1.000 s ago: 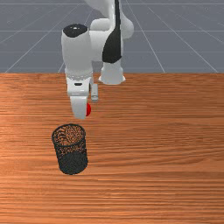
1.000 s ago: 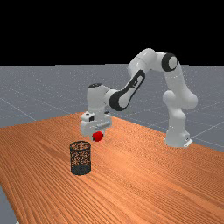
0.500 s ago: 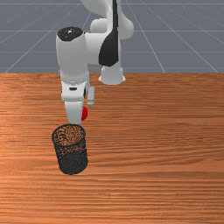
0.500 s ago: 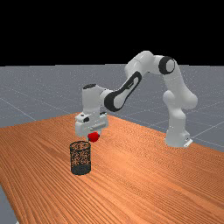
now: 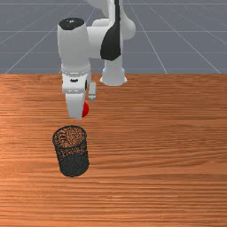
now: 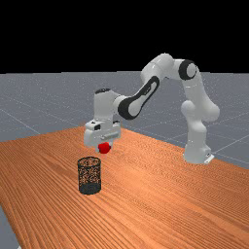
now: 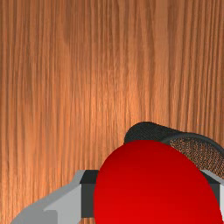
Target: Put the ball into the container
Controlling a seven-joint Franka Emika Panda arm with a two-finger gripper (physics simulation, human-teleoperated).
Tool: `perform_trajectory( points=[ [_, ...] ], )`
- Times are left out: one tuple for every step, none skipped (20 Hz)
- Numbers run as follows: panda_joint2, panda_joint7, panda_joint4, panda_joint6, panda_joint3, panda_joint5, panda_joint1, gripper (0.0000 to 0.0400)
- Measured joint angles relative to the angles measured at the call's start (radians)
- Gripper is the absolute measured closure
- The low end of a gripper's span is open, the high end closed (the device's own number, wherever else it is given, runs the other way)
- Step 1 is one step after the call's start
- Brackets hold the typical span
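Far view, left to right: one mesh container, upright on one surface. Next, one red ball, raised, outside the container, near and higher than its rim. One pincer of mine, two fingers, parted by the ball's width, gripping it from both sides. Then my one arm.

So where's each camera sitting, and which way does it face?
Front view: across the table, facing the arm and container.
Far view: farther off, looking at the whole arm.
Wrist view: on the gripper, looking down past its fingers at the ball.
Front and far views share arm, ball and container.
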Motion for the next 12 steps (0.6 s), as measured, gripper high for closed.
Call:
perform_trajectory(
  points=[
    [0.001, 0.001, 0.01, -0.018, -0.001, -0.002, 0.001, 0.0121],
    [-0.004, 0.001, 0.005, -0.012, 0.0, -0.001, 0.0, 0.0121],
    [-0.002, 0.002, 0.018, -0.034, -0.001, -0.003, 0.001, 0.0121],
    [0.008, 0.004, 0.039, -0.052, -0.002, -0.004, 0.002, 0.0121],
    [0.026, 0.006, 0.072, -0.082, -0.002, -0.007, 0.003, 0.0121],
    [0.05, 0.009, 0.115, -0.116, -0.002, -0.008, 0.004, 0.0121],
    [0.074, 0.01, 0.156, -0.147, -0.003, -0.009, 0.005, 0.012],
    [0.081, 0.011, 0.164, -0.143, -0.002, -0.008, 0.005, 0.0121],
    [0.09, 0.011, 0.178, -0.147, -0.001, -0.008, 0.005, 0.0121],
    [0.098, 0.012, 0.19, -0.147, -0.001, -0.007, 0.005, 0.0121],
    [0.097, 0.011, 0.184, -0.131, 0.0, -0.005, 0.005, 0.0121],
    [0.104, 0.001, 0.193, -0.132, 0.002, -0.006, 0.004, 0.0121]
  ],
)
